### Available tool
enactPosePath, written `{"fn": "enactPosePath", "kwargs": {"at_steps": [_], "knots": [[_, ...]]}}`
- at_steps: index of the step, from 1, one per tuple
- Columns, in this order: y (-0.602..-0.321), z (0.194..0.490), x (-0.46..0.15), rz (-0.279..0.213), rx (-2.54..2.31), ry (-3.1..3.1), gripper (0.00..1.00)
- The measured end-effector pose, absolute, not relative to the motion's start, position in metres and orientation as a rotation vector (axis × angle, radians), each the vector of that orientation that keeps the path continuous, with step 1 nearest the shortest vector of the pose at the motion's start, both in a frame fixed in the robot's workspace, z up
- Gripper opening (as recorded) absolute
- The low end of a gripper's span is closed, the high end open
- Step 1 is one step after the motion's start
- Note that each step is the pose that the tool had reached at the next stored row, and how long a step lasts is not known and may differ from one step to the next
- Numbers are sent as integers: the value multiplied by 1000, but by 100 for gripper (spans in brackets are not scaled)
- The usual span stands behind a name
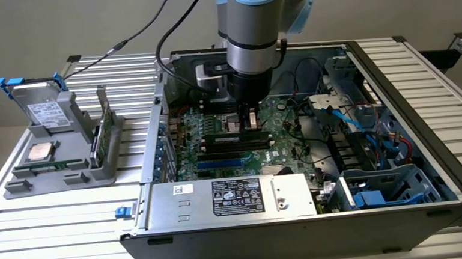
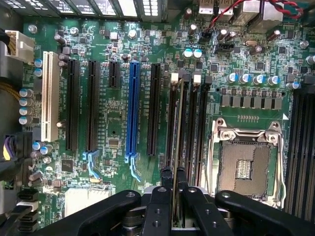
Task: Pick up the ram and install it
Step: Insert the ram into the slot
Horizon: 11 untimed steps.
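My gripper [image 1: 249, 121] is down inside the open computer case [image 1: 421, 94], low over the green motherboard [image 1: 214, 121]. In the wrist view the ram [image 2: 179, 128] shows edge-on as a thin stick between my black fingers [image 2: 165, 201], and my gripper [image 2: 177, 196] is shut on it. The stick lines up lengthwise with the black memory slots [image 2: 202, 128], beside the empty silver processor socket [image 2: 244, 164]. I cannot tell whether its lower edge touches a slot.
A grey power supply [image 1: 231, 199] with a label sits at the case's front. Blue and black cables [image 1: 360, 127] crowd the case toward the exterior view's right. On the exterior view's left a grey holder [image 1: 49, 177] carries a processor chip [image 1: 40, 152], a drive [image 1: 41, 108] and an upright thin board [image 1: 101, 137].
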State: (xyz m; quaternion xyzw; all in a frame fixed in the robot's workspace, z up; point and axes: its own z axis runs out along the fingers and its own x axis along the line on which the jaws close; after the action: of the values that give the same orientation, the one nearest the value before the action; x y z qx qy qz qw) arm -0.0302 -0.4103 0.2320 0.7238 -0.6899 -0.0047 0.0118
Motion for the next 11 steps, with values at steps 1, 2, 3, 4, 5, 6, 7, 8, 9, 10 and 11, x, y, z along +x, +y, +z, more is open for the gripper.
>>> {"fn": "enactPosePath", "kwargs": {"at_steps": [1, 2, 3, 4, 5, 6, 7, 8, 9, 10, 11], "knots": [[-410, 232, -30, -15, 2257, -2151, 14], [-410, 232, -30, -15, 2257, -2151, 14], [-410, 232, -30, -15, 2258, -2150, 14], [-410, 231, -30, -15, 2259, -2150, 14], [-410, 231, -30, -14, 2259, -2149, 14], [-410, 231, -30, -14, 2260, -2147, 14], [-410, 231, -30, -13, 2260, -2146, 14], [-410, 231, -30, -13, 2260, -2145, 14], [-410, 231, -30, -12, 2260, -2145, 14], [-410, 230, -30, -12, 2261, -2144, 14], [-410, 230, -30, -12, 2261, -2142, 14]]}}
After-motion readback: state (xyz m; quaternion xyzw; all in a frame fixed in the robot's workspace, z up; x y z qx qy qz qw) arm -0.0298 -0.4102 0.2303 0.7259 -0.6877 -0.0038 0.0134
